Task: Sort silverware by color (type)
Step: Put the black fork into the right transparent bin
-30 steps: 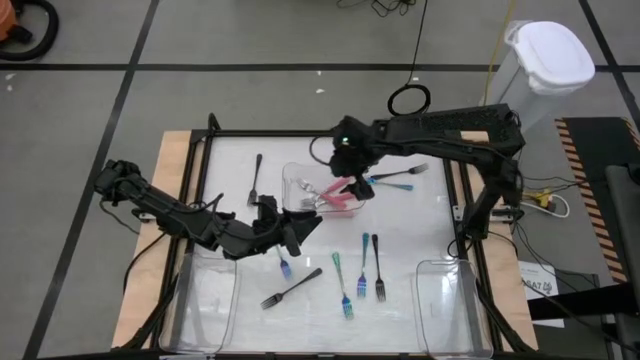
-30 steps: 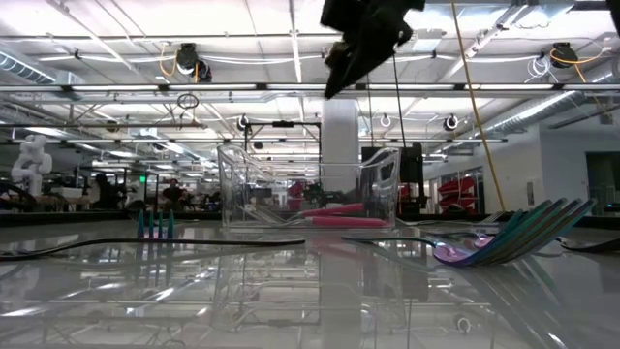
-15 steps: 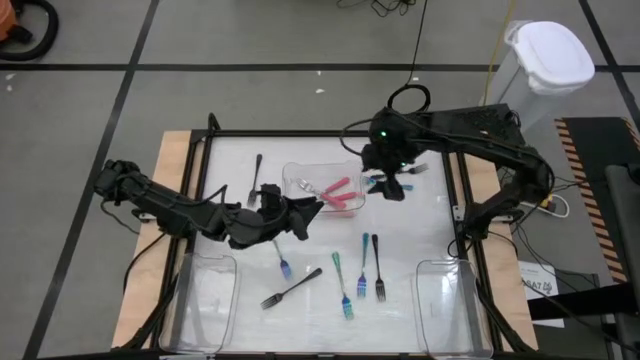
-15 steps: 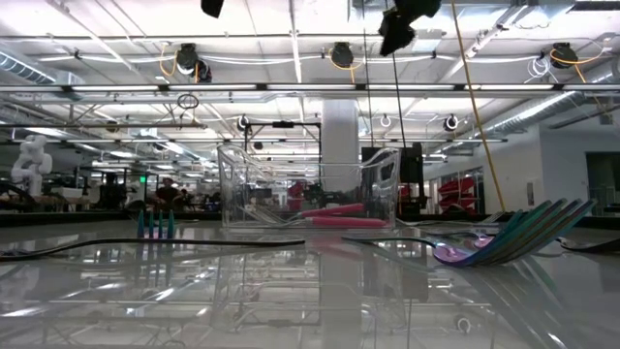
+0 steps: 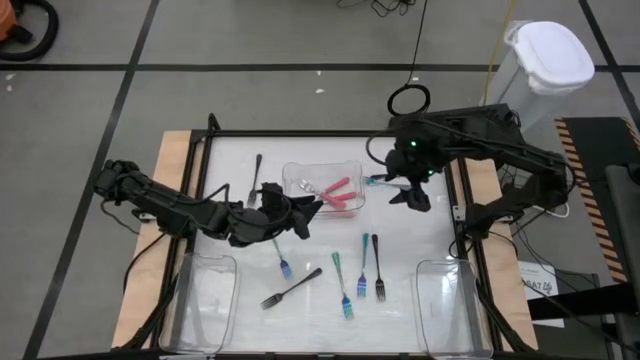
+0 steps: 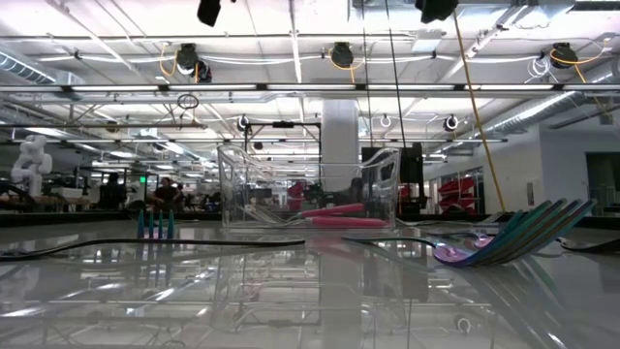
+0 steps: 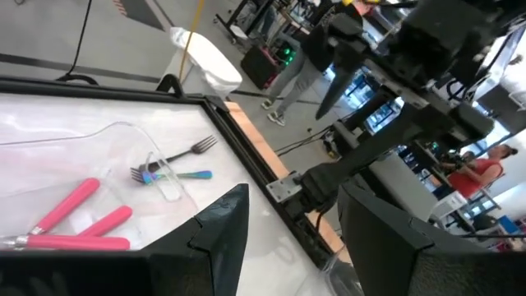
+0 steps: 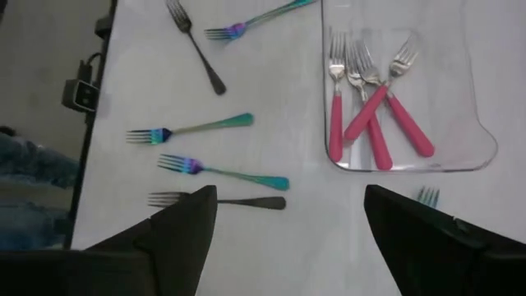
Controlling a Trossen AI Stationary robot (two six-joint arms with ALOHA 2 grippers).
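Right gripper [image 5: 418, 196], fingers wide apart and empty, has swung from over the clear tray [image 5: 352, 170] toward the frame's right, now right of centre in the high view. Four pink forks [image 8: 374, 115] lie in that tray, handles toward the lower right in the high view. Left gripper [image 5: 300, 218], left of centre, has edged up toward the tray; its fingers stand apart, nothing visibly between them. Teal forks [image 5: 343, 282] lie lengthwise at lower centre; its tip hides part of one.
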